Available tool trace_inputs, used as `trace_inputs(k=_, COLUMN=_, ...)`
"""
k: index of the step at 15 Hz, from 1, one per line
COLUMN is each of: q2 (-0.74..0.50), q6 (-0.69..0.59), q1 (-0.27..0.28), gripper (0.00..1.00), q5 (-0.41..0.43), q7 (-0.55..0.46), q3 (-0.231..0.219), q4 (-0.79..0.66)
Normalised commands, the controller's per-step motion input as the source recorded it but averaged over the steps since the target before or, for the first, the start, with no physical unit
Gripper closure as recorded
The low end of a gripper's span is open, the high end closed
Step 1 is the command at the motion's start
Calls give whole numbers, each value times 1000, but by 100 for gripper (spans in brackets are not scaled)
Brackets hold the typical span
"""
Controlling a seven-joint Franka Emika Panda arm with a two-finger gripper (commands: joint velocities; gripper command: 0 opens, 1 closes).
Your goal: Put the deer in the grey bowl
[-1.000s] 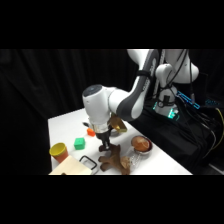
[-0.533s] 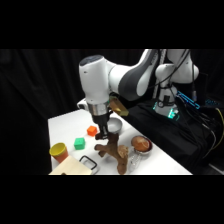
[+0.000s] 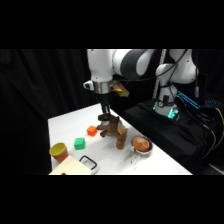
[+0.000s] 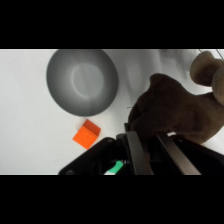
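The deer point(image 4: 175, 112) is dark brown, the grey bowl point(image 4: 82, 80) plain light grey, the block point(image 4: 86, 134) orange, the cube point(image 3: 79, 143) green, the table point(image 3: 65, 125) white.

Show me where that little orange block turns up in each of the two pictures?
Side view: the orange block sits on the white table, left of the hanging deer, above-right of the green block.
Wrist view: the orange block lies lower centre-left, just below the grey bowl, left of the deer.
Shared landmark: the deer, beside the orange block in both views.
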Motion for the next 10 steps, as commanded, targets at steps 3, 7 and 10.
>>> trace_inputs(k=3, q2=-257, q6=181, q1=-224, gripper=94, q5=-14, q7=-217, q3=-59, q4=-323)
trace_inputs(k=7, q2=28, q6=293, q1=-178, gripper=94, q5=66, q7=-245, q3=-67, q4=-130)
trace_inputs(k=10, q2=172, q6=265, q1=-121, gripper=94, q5=151, q7=-252, q3=-52, q4=-5)
